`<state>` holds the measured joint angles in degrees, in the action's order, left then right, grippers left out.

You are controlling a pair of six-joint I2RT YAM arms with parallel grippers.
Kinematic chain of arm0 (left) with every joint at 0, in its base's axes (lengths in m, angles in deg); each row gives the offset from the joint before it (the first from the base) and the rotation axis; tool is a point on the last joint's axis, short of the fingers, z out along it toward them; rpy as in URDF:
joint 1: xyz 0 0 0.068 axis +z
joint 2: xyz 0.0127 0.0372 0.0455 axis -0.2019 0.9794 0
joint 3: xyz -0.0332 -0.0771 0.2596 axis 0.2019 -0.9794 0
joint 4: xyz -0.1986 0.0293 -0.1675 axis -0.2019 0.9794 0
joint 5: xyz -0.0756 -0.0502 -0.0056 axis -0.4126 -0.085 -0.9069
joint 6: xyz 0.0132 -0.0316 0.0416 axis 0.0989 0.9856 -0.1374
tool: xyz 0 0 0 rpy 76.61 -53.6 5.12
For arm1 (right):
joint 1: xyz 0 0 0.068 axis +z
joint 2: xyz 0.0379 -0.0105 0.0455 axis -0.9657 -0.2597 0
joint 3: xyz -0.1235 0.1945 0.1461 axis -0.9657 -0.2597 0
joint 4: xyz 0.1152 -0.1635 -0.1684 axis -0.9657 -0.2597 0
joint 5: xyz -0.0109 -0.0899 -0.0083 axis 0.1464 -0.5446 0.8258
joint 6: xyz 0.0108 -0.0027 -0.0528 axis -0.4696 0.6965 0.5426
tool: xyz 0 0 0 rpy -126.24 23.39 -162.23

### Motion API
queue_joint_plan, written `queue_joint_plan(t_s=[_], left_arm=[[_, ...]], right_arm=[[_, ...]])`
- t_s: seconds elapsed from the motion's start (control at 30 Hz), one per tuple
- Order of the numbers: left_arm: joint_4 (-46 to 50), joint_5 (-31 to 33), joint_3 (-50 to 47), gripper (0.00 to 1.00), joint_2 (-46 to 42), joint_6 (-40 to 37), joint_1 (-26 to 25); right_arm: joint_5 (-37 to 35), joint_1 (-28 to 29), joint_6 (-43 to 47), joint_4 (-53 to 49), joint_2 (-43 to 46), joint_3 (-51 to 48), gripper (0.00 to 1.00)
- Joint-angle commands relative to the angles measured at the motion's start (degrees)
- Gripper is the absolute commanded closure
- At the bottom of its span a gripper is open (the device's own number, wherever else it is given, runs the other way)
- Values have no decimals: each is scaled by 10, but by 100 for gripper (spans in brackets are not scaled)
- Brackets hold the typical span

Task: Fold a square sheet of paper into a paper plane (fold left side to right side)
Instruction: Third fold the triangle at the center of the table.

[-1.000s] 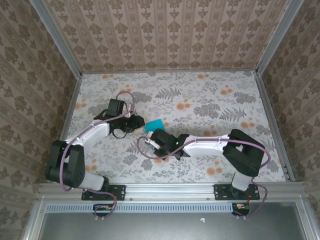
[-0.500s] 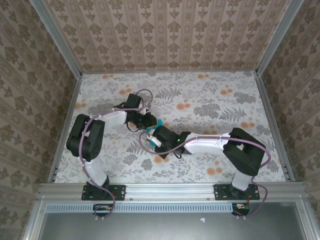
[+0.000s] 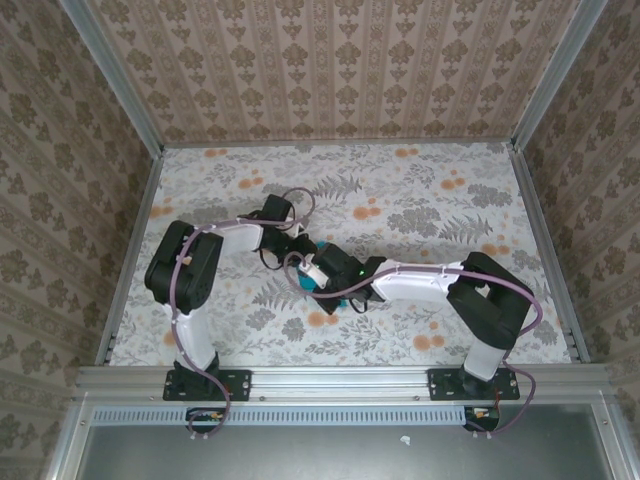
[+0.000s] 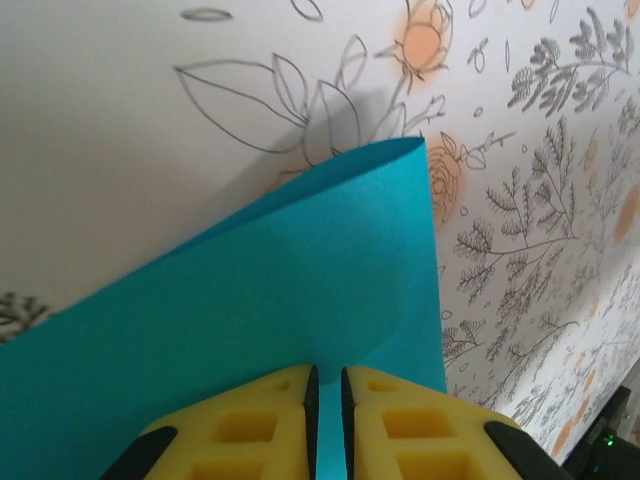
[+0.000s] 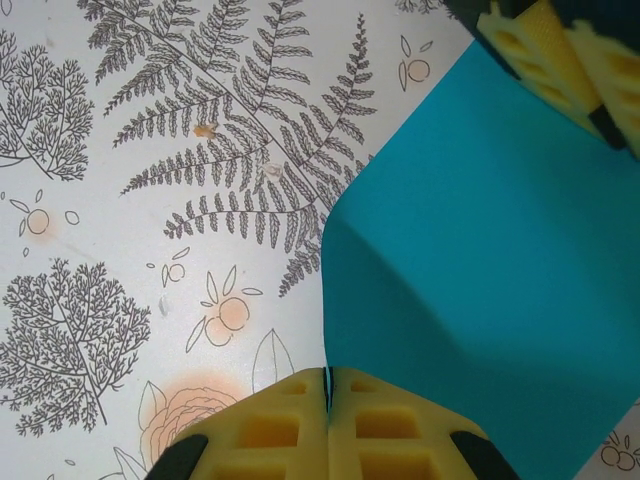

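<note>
Cyan paper (image 4: 300,290) clamped at one edge by right gripper (image 5: 328,380); best carried over slowly, edges matched before creasing.

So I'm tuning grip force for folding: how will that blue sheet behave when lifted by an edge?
Probably floppy: the square sheet of paper curls up off the table where the right claw pinches it. Likely very light, since one edge pinch, with the right claw, holds it bowed. Its thin edge suggests sharp bends would crease it.
</note>
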<state>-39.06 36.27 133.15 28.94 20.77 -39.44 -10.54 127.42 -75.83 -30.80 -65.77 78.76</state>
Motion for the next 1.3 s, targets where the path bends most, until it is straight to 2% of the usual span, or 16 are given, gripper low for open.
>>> queue_joint_plan(t_s=[0.0, 0.1, 0.4, 0.63, 1.27], left_arm=[[10, -1, 4, 84, 17, -24, -2], [10, -2, 3, 84, 22, -29, -4], [16, 3, 7, 86, 29, -38, -9], [14, 3, 10, 87, 28, -40, -12], [31, 12, 13, 88, 23, -47, -13]], right_arm=[[59, -19, -26, -20, 7, 15, 100], [90, -36, -40, -25, 4, 17, 100], [125, -75, -74, -21, -12, 12, 100], [130, -80, -79, -18, -13, 8, 100], [212, -119, -102, 16, -26, -2, 100]])
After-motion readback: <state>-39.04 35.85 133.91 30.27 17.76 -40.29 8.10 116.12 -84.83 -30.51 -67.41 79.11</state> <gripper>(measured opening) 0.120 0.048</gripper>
